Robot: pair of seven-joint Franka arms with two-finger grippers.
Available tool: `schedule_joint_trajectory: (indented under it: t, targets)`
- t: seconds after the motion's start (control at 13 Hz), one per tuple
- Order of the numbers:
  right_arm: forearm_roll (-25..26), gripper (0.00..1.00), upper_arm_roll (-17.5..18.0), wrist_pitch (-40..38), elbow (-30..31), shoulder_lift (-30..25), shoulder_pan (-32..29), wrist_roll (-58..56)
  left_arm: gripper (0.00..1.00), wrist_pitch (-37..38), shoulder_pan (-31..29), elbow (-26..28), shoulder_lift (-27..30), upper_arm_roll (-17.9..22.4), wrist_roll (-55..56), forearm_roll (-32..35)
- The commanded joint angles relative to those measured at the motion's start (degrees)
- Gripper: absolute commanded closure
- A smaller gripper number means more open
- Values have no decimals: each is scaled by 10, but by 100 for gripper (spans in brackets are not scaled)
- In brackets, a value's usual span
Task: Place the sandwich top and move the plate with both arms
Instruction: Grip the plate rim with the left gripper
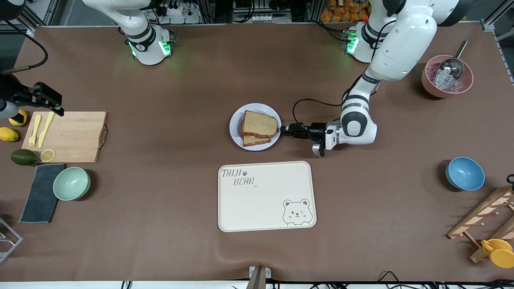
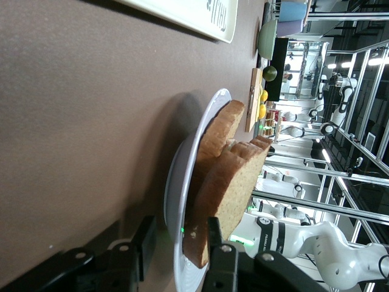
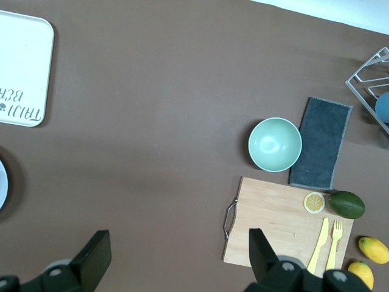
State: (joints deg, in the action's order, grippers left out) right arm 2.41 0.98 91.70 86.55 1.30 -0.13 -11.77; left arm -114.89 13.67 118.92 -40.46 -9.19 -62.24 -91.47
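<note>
Sandwich top [image 1: 260, 123] seated on stack on plate [image 1: 237, 122], mid-worktop | left end effector [image 1: 284, 130] set low, fingers parted astride plate rim, judged for lifting | right end effector [image 3: 176, 258] held wide above cutting board [image 1: 66, 136], waiting

— What are you counting on the table?

— Three bowls are sitting out: a green bowl [image 1: 71, 183], a blue bowl [image 1: 464, 173] and a pink bowl [image 1: 447, 76] with one metal scoop [image 1: 453, 65]. One plate [image 1: 237, 121] is carrying two bread slices, the sandwich top [image 1: 260, 123] lying uppermost.

— And the rest?

— One tray [image 1: 266, 196], one cutting board [image 1: 70, 136], one grey cloth [image 1: 39, 193]. One yellow fork [image 1: 34, 131] and one yellow knife [image 1: 45, 128] are lying there, plus two lemons, one lemon slice [image 1: 47, 155], one avocado [image 1: 23, 157].
</note>
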Motion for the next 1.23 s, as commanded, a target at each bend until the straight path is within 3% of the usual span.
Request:
schedule_joint_trajectory:
  t: [0.0, 1.16]
  targets:
    - [14, 0, 8, 5, 16, -18, -4, 10, 61, -9, 13, -16, -22, 0, -16, -21]
    - [14, 0, 4, 1, 14, -17, -4, 10, 78, -9, 23, -26, -44, 0, -28, -25]
